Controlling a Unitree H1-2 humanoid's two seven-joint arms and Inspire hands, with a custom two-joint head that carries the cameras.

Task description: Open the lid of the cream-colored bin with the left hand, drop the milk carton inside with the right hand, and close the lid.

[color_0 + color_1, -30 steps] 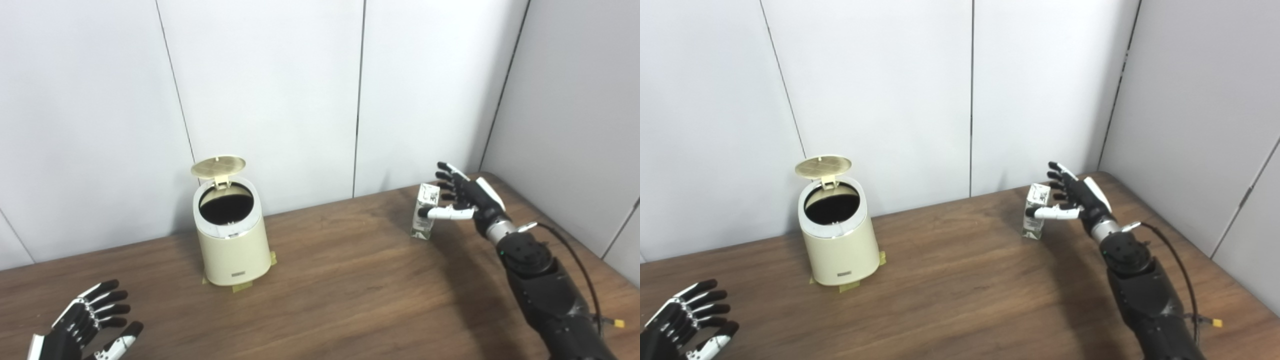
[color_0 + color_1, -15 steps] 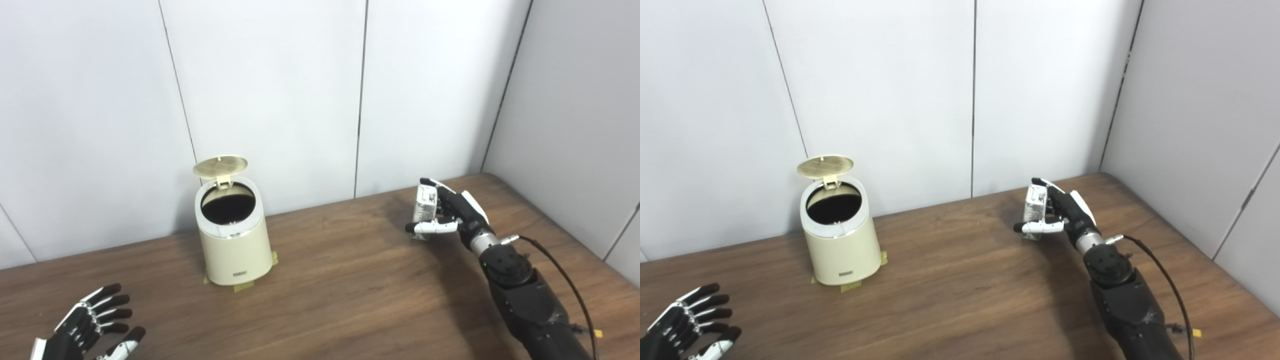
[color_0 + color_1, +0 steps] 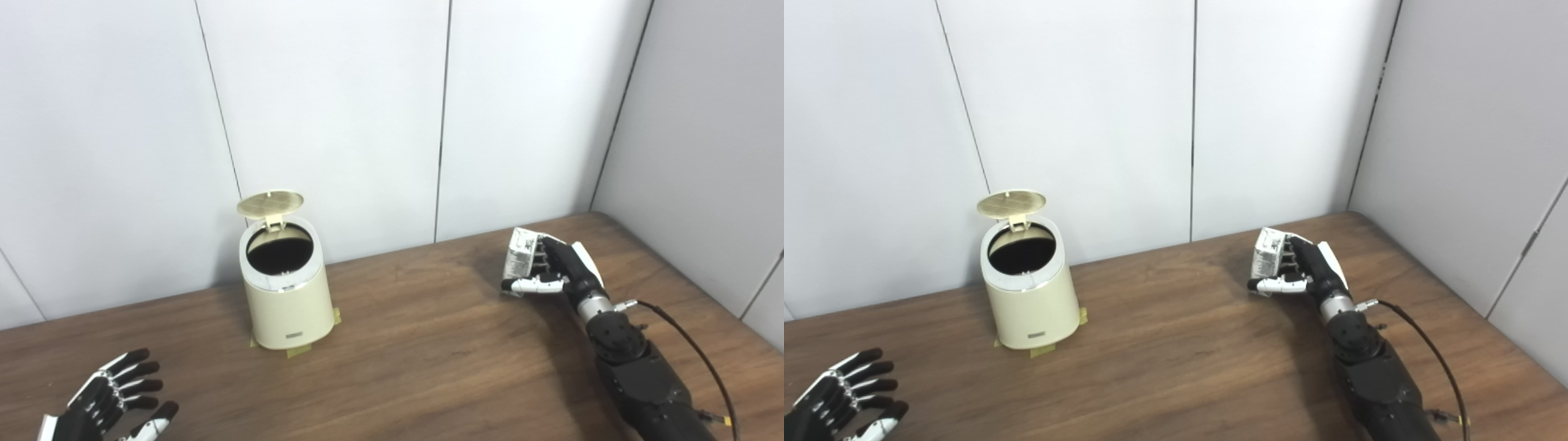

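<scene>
Right hand clamped on milk carton; bin lid raised; left hand idle

The right hand (image 3: 560, 269) grips the milk carton (image 3: 519, 260) at the right side of the wooden table (image 3: 416, 349), fingers wrapped behind it and thumb across its lower front; the carton tilts slightly, and contact with the table cannot be determined. The cream-colored bin (image 3: 285, 300) stands well apart to the left, near the wall, on tape patches (image 3: 297, 351), with its lid (image 3: 270, 203) hinged up at the rear and the dark interior exposed. The left hand (image 3: 116, 401) is at the lower left corner, fingers spread, holding nothing
</scene>
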